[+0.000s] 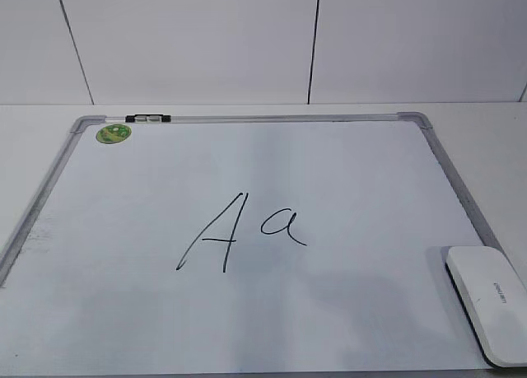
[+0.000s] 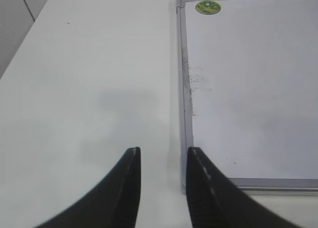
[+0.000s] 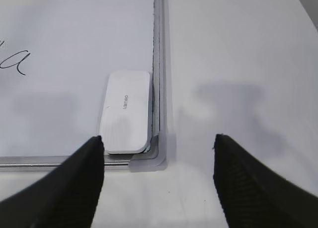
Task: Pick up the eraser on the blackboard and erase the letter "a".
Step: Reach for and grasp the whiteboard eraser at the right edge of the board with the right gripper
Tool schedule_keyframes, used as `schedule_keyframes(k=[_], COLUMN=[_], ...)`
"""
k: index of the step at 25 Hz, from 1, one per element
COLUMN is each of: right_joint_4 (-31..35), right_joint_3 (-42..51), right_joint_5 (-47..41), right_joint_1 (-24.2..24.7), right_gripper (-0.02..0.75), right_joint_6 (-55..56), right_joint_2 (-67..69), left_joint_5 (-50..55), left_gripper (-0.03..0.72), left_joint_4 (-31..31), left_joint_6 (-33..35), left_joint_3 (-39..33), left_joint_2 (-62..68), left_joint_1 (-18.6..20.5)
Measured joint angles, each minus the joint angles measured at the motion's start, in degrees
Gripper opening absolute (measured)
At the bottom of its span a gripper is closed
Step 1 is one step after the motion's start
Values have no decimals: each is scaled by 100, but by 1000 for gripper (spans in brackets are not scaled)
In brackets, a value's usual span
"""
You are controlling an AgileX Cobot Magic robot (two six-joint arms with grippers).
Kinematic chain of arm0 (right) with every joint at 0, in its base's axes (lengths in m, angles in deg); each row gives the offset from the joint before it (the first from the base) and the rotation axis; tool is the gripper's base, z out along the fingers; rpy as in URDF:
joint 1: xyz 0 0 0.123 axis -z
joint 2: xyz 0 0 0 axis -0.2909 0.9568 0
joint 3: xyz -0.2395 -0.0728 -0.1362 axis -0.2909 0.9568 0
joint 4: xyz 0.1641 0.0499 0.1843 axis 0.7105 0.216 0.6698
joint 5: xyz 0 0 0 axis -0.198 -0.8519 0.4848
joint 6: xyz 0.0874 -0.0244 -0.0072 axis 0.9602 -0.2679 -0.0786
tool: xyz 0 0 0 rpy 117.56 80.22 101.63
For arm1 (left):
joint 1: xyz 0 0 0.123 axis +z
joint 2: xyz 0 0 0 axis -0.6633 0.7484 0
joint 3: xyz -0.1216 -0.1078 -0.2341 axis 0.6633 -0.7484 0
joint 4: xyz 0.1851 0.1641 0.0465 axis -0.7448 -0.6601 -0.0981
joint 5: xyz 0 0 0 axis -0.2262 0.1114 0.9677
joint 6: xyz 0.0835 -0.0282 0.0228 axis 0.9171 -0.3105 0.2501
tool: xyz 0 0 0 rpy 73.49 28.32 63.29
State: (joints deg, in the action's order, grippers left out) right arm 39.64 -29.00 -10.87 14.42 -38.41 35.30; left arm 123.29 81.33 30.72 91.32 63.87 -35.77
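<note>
The white eraser (image 1: 487, 300) lies on the blackboard (image 1: 247, 312) in its near right corner, black felt side down. It also shows in the right wrist view (image 3: 125, 111), just ahead of my open, empty right gripper (image 3: 159, 146), which hangs above the board's corner. The small letter "a" (image 1: 284, 226) stands mid-board, right of a taller capital "A" (image 1: 212, 233); it also shows in the right wrist view (image 3: 15, 62). My left gripper (image 2: 163, 156) is open and empty, above the table beside the board's left frame (image 2: 184, 104). Neither gripper shows in the exterior view.
A round green sticker (image 1: 113, 133) and a small black-and-silver clip (image 1: 148, 118) sit at the board's far left corner. The white table (image 2: 89, 89) extends left of the board and also right of it (image 3: 238, 64). A white panelled wall (image 1: 247, 40) stands behind.
</note>
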Motion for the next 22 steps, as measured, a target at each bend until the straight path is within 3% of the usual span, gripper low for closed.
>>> schedule_keyframes(k=[22], right_joint_4=[614], right_joint_3=[-696], right_joint_5=[823], right_joint_1=[-34], right_gripper=[522], right_joint_6=[-849], right_joint_2=[1940], left_joint_5=[0], left_gripper=[235], left_joint_4=[0], left_joint_6=[0], left_joint_3=[0], left_joint_2=[0], left_joint_1=[0])
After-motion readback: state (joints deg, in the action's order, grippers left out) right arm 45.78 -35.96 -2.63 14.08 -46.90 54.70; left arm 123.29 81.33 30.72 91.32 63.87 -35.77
